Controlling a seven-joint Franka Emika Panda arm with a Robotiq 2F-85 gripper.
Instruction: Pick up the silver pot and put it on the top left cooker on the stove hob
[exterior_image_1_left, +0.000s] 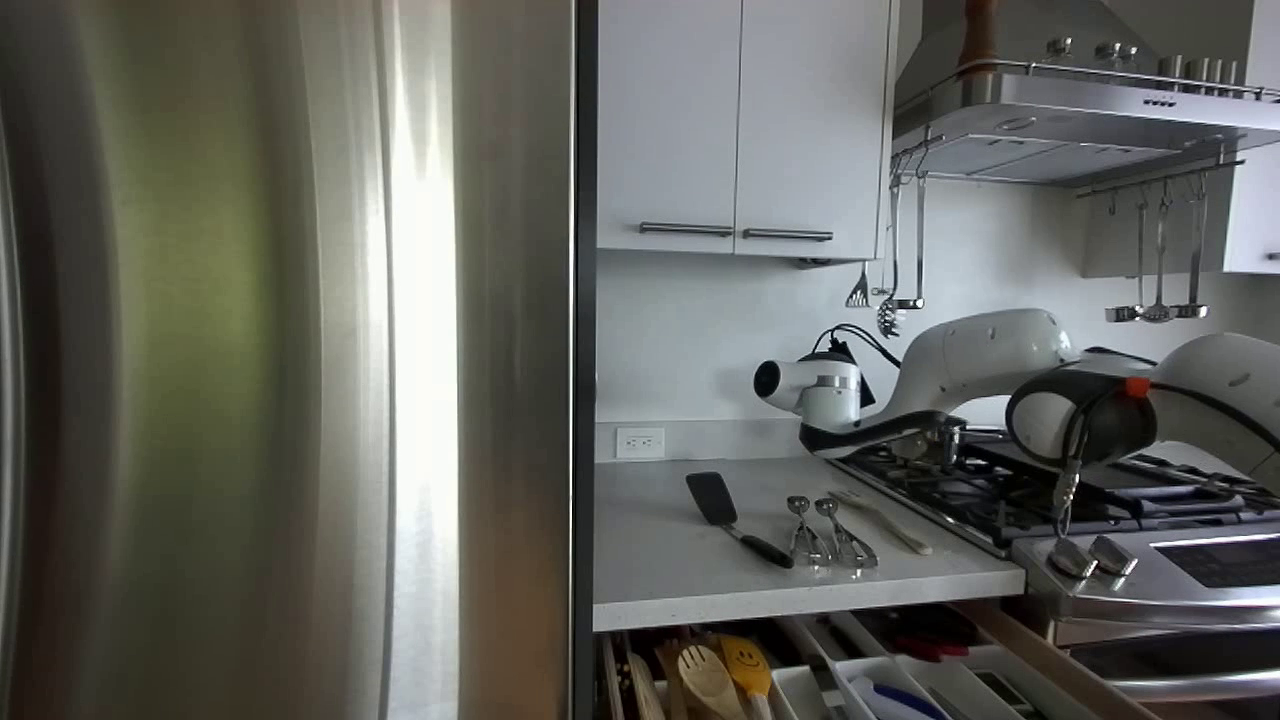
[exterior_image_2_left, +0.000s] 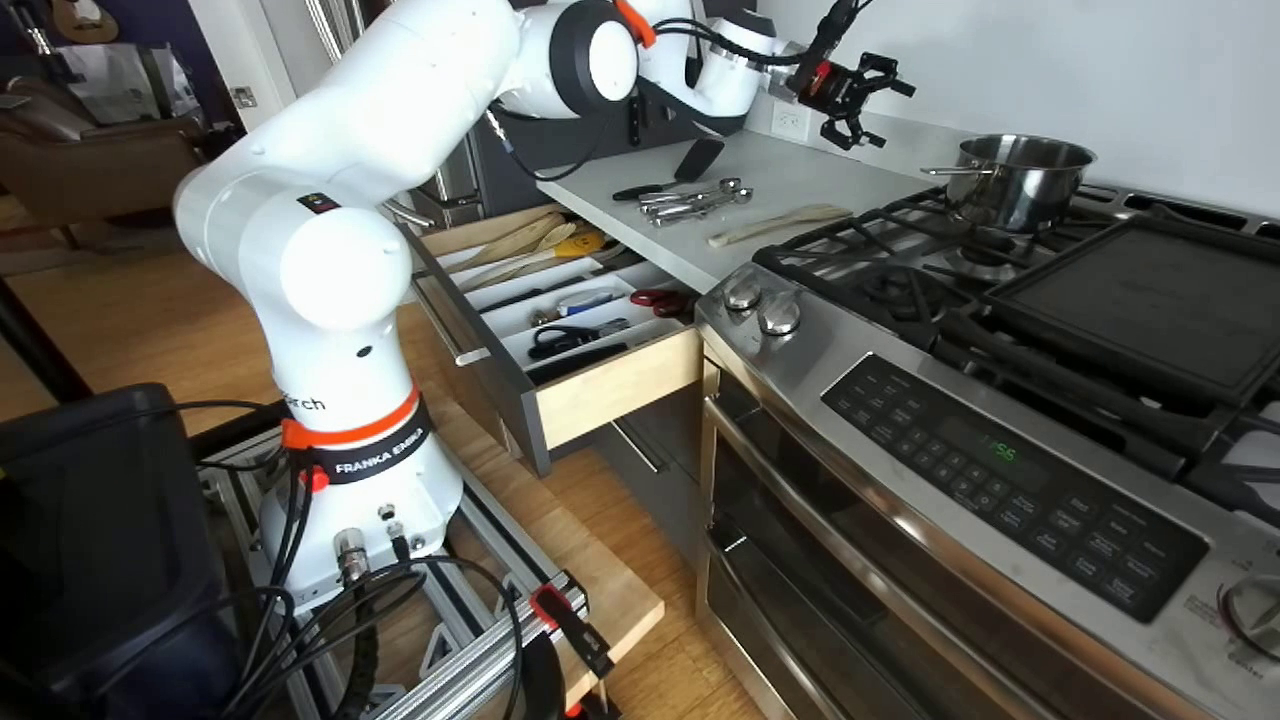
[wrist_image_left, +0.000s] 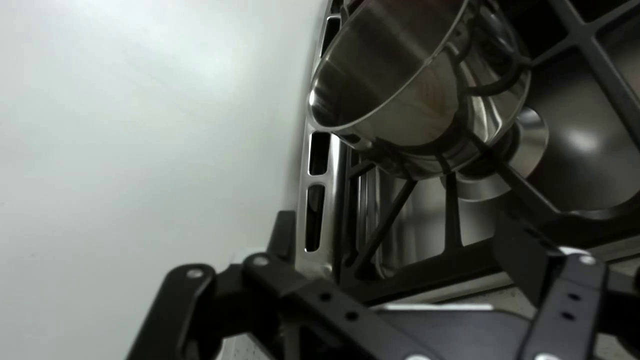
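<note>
The silver pot, shiny and round with a side handle, stands upright on the black grate of the stove hob. It sits over the back left burner, the top left cooker, near the wall. The pot and burner also show in the wrist view, ahead of the jaws. My gripper is open and empty, apart from the pot, above the counter's back end beside the hob. In the wrist view its fingers are spread wide with nothing between them. In an exterior view the arm hides the gripper and most of the pot.
A griddle covers the hob's middle. A spatula, metal scoops and a wooden utensil lie on the counter. A utensil drawer stands open below. A range hood with hanging ladles is above.
</note>
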